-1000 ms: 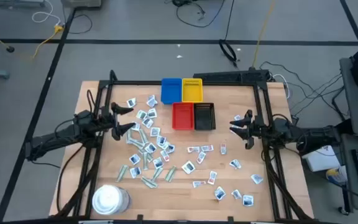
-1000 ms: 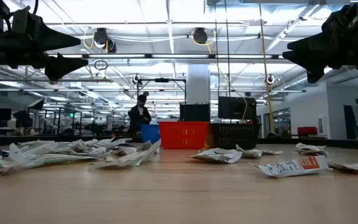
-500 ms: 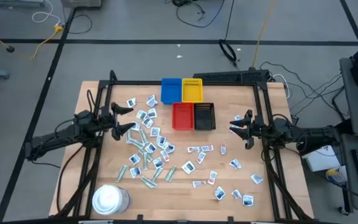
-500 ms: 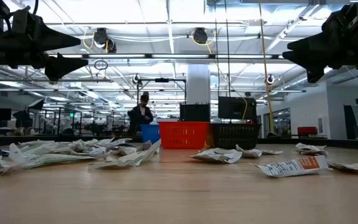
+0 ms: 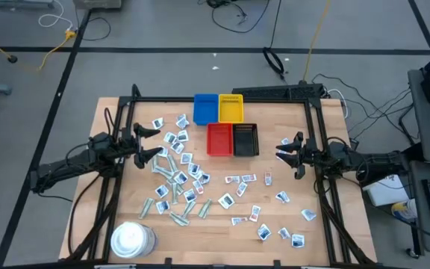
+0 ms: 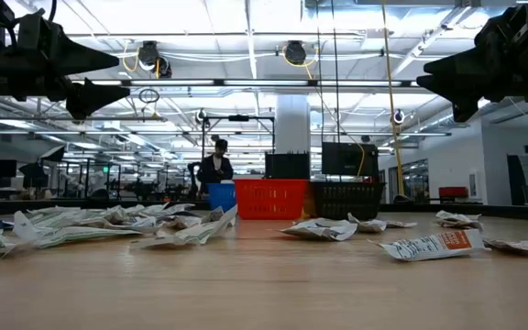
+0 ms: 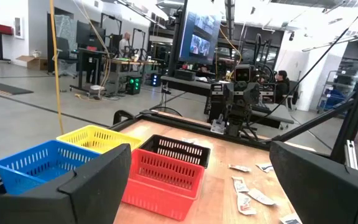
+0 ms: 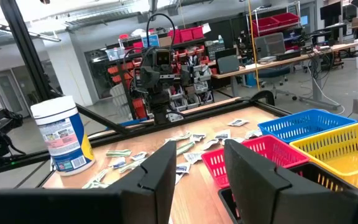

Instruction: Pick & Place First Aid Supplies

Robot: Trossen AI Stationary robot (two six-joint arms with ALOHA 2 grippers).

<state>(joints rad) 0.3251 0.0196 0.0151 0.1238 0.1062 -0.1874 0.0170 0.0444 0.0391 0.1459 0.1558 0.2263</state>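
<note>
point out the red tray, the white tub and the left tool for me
red tray (image 5: 219, 140): high view, on its mesh floor.
white tub (image 5: 131, 238): high view, on its round lid.
left tool (image 5: 151, 140): high view, midway between its two open fingertips.

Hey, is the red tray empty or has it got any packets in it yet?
Empty, as far as shows. From above, the red tray shows only plain red inside, and the packets all lie scattered on the table.
</note>
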